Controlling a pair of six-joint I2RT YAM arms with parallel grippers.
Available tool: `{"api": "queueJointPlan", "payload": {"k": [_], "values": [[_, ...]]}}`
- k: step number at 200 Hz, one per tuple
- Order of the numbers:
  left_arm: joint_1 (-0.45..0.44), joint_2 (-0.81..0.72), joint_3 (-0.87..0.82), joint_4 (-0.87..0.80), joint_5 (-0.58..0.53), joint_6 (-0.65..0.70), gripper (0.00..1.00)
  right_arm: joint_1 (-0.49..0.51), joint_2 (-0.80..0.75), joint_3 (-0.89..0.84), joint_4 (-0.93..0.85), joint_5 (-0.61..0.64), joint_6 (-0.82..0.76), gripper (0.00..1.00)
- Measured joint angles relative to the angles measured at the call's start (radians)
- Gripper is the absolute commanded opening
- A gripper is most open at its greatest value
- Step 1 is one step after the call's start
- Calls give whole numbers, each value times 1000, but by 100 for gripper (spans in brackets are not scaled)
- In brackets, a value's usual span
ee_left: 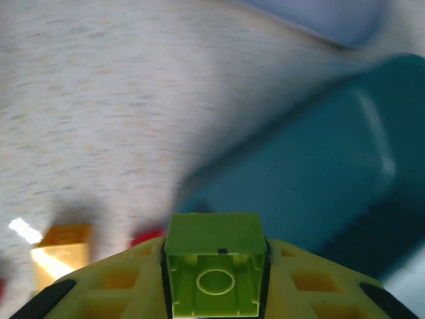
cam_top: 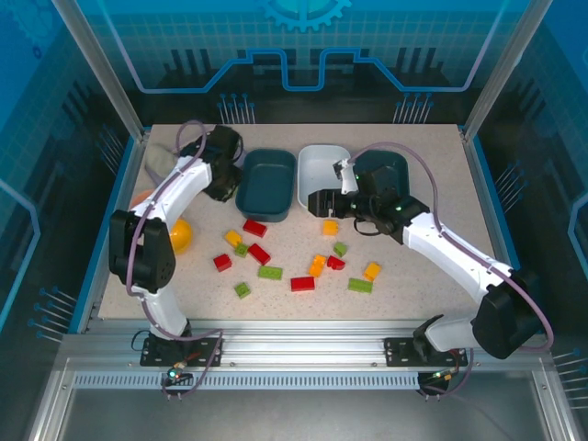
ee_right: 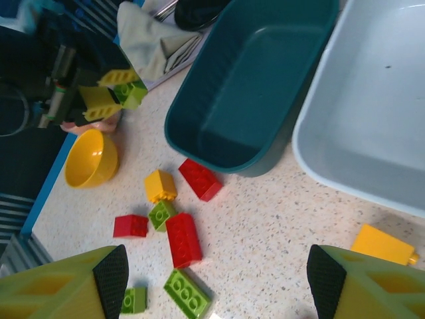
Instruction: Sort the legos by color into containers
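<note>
Green brick (ee_left: 214, 272) sits clamped between the left fingers (ee_left: 113, 286), just left of the left teal tub (cam_top: 266, 184), upper centre of the overhead view. The step looks like carrying green to a tub; next the brick must clear the near rim and be let go. The right fingers (ee_right: 66, 286) gape wide above the loose legos (cam_top: 302, 283) mid-counter (cam_top: 413, 294), by the white tub (cam_top: 322, 165). Room is freer between the arms and tight at lower left.

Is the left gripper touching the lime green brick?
Touching. The left wrist view shows the lime green brick wedged between the yellow fingers of the left gripper, no gap on either side.
</note>
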Motion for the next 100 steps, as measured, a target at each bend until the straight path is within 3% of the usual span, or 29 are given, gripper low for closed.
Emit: {"api": "queueJointPlan", "payload": {"k": [63,83,100], "values": [[-55,321,285,39,77,160,37,-6,0,0,-96,145,53,74],[-54,414,329,30,97,185,43,-6,0,-5,-156,175,51,73],[-54,465,351,19,116,211,57,-6,0,-27,-199,190,42,72]]}}
